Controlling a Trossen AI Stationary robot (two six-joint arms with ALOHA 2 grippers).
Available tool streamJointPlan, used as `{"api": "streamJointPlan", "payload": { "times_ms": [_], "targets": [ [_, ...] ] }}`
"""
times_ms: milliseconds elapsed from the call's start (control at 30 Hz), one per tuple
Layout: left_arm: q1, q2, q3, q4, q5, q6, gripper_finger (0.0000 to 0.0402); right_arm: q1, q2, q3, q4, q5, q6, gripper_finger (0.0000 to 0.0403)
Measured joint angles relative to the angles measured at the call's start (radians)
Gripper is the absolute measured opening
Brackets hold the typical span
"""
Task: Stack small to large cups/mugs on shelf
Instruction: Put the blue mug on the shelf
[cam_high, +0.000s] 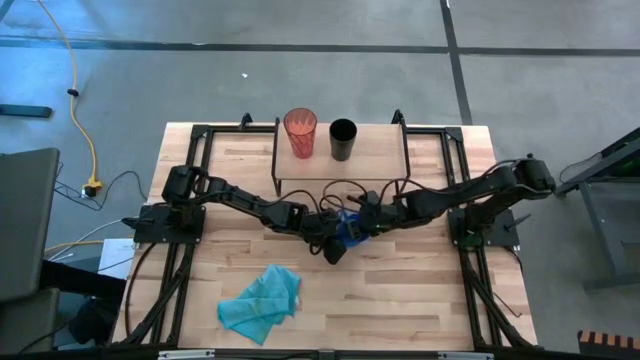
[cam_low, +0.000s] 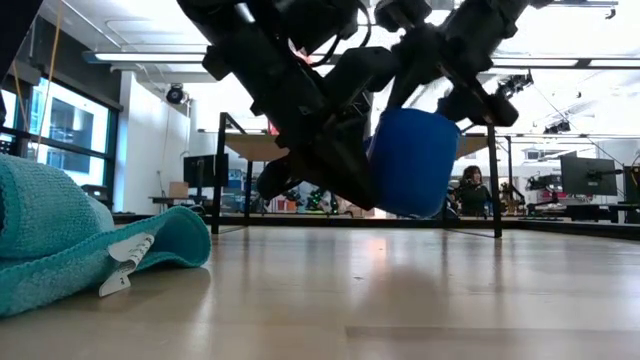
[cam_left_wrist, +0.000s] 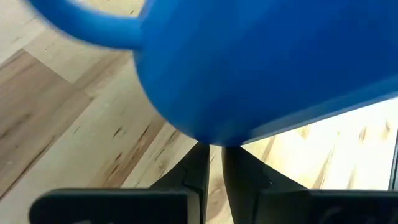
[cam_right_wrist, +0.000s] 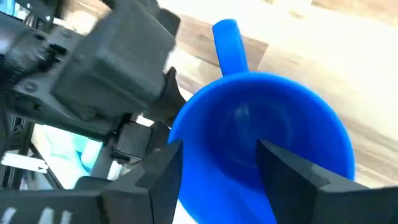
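Observation:
The blue mug (cam_high: 352, 232) hangs above the table's middle, open end up, between both grippers; the low view shows the blue mug (cam_low: 412, 160) clear of the wood. My left gripper (cam_left_wrist: 216, 162) comes at it from the left with its fingers almost together. My right gripper (cam_right_wrist: 221, 168) is open and reaches down from above, one finger inside the mug (cam_right_wrist: 267, 118) and one outside its rim. The red-orange tumbler (cam_high: 300, 132) and the black cup (cam_high: 343, 140) stand side by side on the shelf (cam_high: 380, 150). My left gripper meets the mug's outer wall (cam_left_wrist: 211, 134) low down, away from the handle (cam_left_wrist: 106, 28), with its fingertips (cam_left_wrist: 198, 168) nearly together. The mug's body hides the place of contact. The mug is lifted clear of the table and roughly upright.
A teal cloth (cam_high: 262, 303) lies crumpled near the table's near edge, left of centre, and fills the left of the low view (cam_low: 60, 240). Bare wood lies to the mug's right and near side. The shelf stands at the far edge.

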Motion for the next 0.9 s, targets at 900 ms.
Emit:
{"api": "streamJointPlan", "payload": {
  "times_ms": [900],
  "targets": [
    [-0.044,0.000,0.000,-0.098,0.158,0.005,0.0033,-0.002,-0.001,0.026,-0.124,-0.004,0.003,0.0195]
  ]
}}
